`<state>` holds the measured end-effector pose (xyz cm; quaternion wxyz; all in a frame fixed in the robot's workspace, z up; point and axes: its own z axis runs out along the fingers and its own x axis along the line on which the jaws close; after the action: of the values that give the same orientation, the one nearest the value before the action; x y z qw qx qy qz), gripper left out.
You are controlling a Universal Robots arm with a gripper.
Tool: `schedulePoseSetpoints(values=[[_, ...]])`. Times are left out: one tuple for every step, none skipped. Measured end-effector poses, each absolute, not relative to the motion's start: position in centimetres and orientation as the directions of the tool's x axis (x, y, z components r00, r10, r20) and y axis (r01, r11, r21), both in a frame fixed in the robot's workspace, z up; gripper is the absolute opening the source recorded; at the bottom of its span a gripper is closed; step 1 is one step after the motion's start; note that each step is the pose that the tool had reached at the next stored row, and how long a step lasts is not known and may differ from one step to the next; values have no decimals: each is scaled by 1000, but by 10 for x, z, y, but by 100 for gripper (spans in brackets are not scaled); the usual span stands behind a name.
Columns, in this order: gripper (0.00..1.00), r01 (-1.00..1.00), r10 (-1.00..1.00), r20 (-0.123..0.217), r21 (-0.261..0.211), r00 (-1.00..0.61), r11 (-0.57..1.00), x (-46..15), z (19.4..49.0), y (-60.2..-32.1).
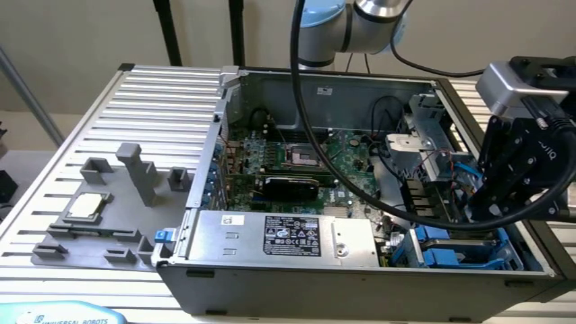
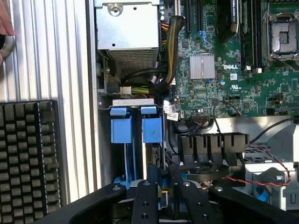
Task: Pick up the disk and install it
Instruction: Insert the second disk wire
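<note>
The wrist view looks straight down into the drive bay of the open computer case (image 1: 360,175): two bright blue carrier tabs stand side by side, and the disk (image 2: 152,161) sits on edge in the slot under one of them, its blue carrier (image 2: 152,128) level with its neighbour (image 2: 120,129). The black fingers (image 2: 144,203) of the tool (image 2: 163,205) straddle the disk's near end, set narrow around it; whether they press on it cannot be told. The exterior view shows the wider scene: the case lies on a ribbed metal counter (image 1: 162,88), the power supply box (image 1: 279,237) along its near wall, the green motherboard (image 1: 297,162) in the middle, and the blue drive bay (image 1: 454,253) at the corner toward the exterior view's right. A grey fixture tray (image 1: 99,216) with a small silver CPU chip (image 1: 85,206) rests on the counter beside the case. The arm's hand comes in over the case's right end, black cables (image 1: 306,115) draping across the motherboard, and the wrist (image 1: 517,169) points down over the bay.
</note>
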<state>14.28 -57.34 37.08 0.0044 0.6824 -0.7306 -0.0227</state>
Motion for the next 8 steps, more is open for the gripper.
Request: schedulePoseSetpoints(values=[[24, -997, -997, -24, 39, -69, 68, 143, 370, -573], [24, -997, -997, -24, 39, -69, 68, 143, 370, -573], [24, -997, -997, -24, 39, -69, 68, 143, 369, -573], [24, -997, -997, -24, 39, -69, 68, 143, 368, -573], [24, -997, -997, -24, 39, -69, 68, 143, 368, -572], [22, -997, -997, -24, 39, -69, 68, 143, 368, -572], [22, -997, -997, -24, 39, -69, 68, 142, 367, -572], [16, -997, -997, -24, 39, -69, 68, 142, 367, -572]])
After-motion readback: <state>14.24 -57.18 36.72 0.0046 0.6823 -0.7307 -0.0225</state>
